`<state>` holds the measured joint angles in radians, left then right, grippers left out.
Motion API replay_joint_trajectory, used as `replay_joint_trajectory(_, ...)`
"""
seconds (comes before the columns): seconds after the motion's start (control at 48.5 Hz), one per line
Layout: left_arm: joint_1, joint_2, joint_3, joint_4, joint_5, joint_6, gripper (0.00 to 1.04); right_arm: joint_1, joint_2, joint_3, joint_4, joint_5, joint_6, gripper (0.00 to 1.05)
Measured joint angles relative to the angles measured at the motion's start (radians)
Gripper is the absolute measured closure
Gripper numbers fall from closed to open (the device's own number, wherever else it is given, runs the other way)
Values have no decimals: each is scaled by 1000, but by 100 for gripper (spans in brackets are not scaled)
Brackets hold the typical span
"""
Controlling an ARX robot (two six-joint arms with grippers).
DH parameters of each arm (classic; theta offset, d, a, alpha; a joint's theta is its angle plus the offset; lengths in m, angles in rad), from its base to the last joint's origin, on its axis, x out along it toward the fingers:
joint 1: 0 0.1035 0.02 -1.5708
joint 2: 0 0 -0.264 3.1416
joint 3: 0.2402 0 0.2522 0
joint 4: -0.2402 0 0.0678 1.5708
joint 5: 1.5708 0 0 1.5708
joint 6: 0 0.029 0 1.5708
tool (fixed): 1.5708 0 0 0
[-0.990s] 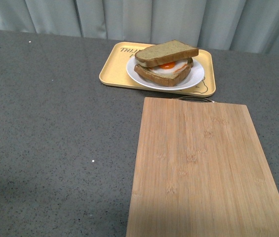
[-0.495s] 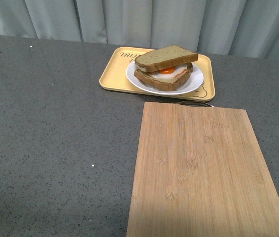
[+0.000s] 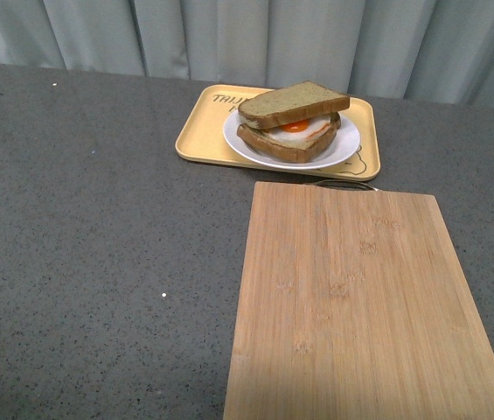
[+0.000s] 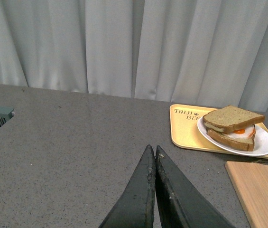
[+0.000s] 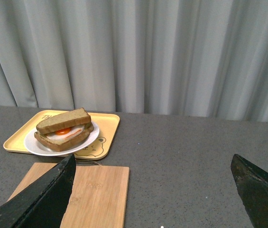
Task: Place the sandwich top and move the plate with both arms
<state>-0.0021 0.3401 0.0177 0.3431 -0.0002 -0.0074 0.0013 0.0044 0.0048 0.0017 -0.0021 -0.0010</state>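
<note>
**Sandwich top seated on egg slice; plate on tray; both tools clear**

A speckled dark grey desk [image 3: 98, 219] with a matt, stone-like surface is recorded, backed by pleated pale grey curtains [image 3: 247, 35]. At 12 o'clock in the front view a rectangular yellow tray [image 3: 203, 131] with rounded corners and dark lettering is seen. On it the plate [image 3: 344, 147] is carried: round, plain white, shallow, smooth and glossy.

The sandwich top [image 3: 292, 102] is found on the plate, laid over a fried egg [image 3: 296, 127] with an orange yolk, which lies on a lower bread slice [image 3: 281, 147]. The top is a square brown wholemeal slice, coarse-crumbed, with a darker crust and a bare upper face. It is tilted, its 3 o'clock side raised. One corner is pointed toward 12 o'clock; no long axis is noted, the slice being square.

A rectangular bamboo cutting board [image 3: 351, 306], pale with lengthwise grain, is laid from the centre toward 5 o'clock, its long axis running 12 to 6. Its far edge lies just beside the tray.

The left tool [image 4: 154, 151], black and pointed, is seen with its fingers pressed together, nothing between them. The right tool [image 5: 152, 164] is seen spread wide, empty. Both are well apart from the plate.
</note>
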Motion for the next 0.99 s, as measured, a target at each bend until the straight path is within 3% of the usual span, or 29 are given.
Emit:
replay_joint_trajectory(0.536,0,-171,0,-170,0,0,101,0,0,0,0,0,0,9)
replay_joint_trajectory(0.619,0,-299,0,-328,0,0,101,0,0,0,0,0,0,9)
replay_joint_trajectory(0.825,0,-335,0,-341,0,0,101,0,0,0,0,0,0,9)
replay_joint_trajectory(0.99,0,-335,0,-341,0,0,77,0,0,0,0,0,0,9)
